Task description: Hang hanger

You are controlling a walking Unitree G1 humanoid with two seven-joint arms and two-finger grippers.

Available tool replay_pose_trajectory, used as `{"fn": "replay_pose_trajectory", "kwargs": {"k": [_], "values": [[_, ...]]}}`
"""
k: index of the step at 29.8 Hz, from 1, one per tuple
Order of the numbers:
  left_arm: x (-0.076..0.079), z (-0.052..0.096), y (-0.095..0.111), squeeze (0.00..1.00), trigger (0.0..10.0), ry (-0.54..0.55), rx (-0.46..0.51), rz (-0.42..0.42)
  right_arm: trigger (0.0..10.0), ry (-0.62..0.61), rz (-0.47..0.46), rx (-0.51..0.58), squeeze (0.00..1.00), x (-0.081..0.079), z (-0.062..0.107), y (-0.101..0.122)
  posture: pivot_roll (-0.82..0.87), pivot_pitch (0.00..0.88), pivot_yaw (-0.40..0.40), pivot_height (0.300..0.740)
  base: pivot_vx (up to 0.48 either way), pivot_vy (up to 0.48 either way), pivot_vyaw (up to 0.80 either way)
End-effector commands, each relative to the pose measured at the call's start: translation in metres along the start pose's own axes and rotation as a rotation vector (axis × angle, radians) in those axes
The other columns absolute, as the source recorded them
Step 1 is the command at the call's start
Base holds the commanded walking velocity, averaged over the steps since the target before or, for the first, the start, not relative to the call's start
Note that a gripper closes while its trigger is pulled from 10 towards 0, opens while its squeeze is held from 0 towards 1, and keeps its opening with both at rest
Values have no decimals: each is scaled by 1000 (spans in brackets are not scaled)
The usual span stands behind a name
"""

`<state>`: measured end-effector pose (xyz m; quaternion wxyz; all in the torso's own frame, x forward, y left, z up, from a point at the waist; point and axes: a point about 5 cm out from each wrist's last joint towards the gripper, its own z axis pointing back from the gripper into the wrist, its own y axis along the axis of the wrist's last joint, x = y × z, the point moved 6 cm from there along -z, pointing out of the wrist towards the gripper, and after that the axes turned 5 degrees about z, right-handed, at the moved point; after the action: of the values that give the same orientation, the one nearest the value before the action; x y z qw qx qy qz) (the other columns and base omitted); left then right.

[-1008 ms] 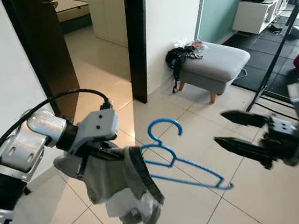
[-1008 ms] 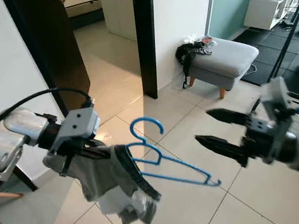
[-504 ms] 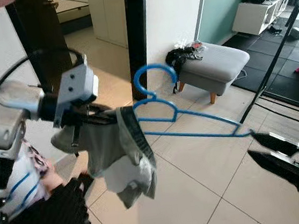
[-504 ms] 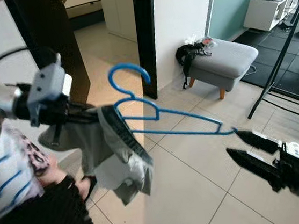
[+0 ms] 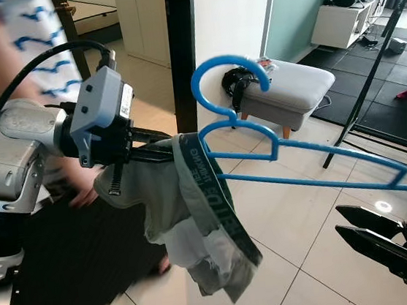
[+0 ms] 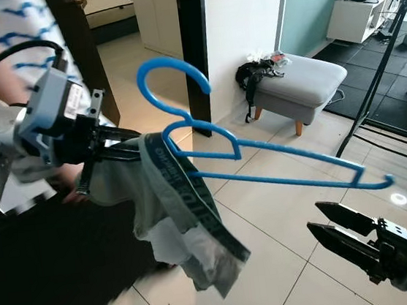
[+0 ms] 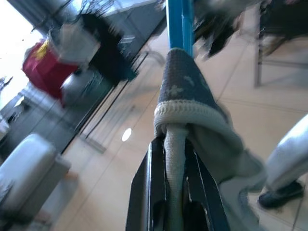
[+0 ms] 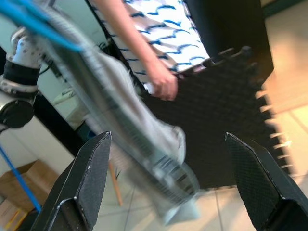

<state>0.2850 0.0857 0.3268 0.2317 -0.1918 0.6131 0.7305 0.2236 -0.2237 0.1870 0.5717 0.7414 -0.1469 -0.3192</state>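
Pale tiled floor [image 5: 292,223] below, with a dark foam mat with toothed edge [image 8: 226,115] held up off it at the robot's left, and a person in a white top with blue marks [image 8: 159,29] beside that mat, one hand [image 8: 162,83] gripping its edge

Further back a white wall corner [image 5: 229,24] with a dark door frame [image 5: 181,52] next to it, and near the wall a grey padded footstool on wooden legs [image 5: 288,87] with a black bag [image 5: 236,82] hanging at its side

In the middle a blue plastic clothes hanger [image 5: 301,167], held up in the air well above the floor, hook [image 6: 168,72] upward and the long lower bar reaching out toward the robot's right; a grey garment with a dark lettered waistband [image 5: 196,219] draped over its left end and hanging down loose

Left gripper [image 5: 144,148] on the silver arm, raised at the left end of the hanger, black fingers [image 7: 154,192] clamped together on the grey cloth and, as seen in the left wrist view, on the hanger under it, blue bar [image 7: 179,24] running straight ahead from the tips

Right gripper [image 5: 379,239] low at the right, under the far right tip of the hanger and apart from it, not touching; its two black fingers [image 8: 86,178] spread wide, holding nothing
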Motion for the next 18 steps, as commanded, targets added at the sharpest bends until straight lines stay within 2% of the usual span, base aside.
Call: {"fn": "replay_pose_trajectory", "kwargs": {"k": [1,6,7,11,14,15,16,18], "values": [[-1,-6,17,0,10000,-9,75,-24,10000,-11,4,10,0,3,-2,0,-22,28,-37,740,0,0,0],[3,-14,19,0,10000,-28,113,-13,10000,62,44,0,0,-10,-24,3,-21,32,-34,740,0,0,0],[3,-14,19,0,10000,-28,113,-13,10000,62,44,0,0,-10,-24,3,-21,32,-34,740,0,0,0],[4,-22,18,0,10000,-41,133,-8,10000,168,87,7,0,-29,-55,7,-25,31,-30,740,0,0,0],[4,-24,18,0,10000,-44,136,-7,10000,182,97,16,0,-30,-62,8,-26,30,-27,740,0,0,0],[5,-26,18,0,10000,-49,139,-8,10000,200,106,27,0,-33,-71,10,-26,29,-25,740,0,0,0],[5,-26,18,0,10000,-49,139,-8,10000,200,106,27,0,-33,-71,10,-26,29,-25,740,0,0,0],[5,-30,18,0,10000,-55,143,-9,10000,222,117,39,0,-35,-82,11,-23,27,-22,740,0,0,0]]}}
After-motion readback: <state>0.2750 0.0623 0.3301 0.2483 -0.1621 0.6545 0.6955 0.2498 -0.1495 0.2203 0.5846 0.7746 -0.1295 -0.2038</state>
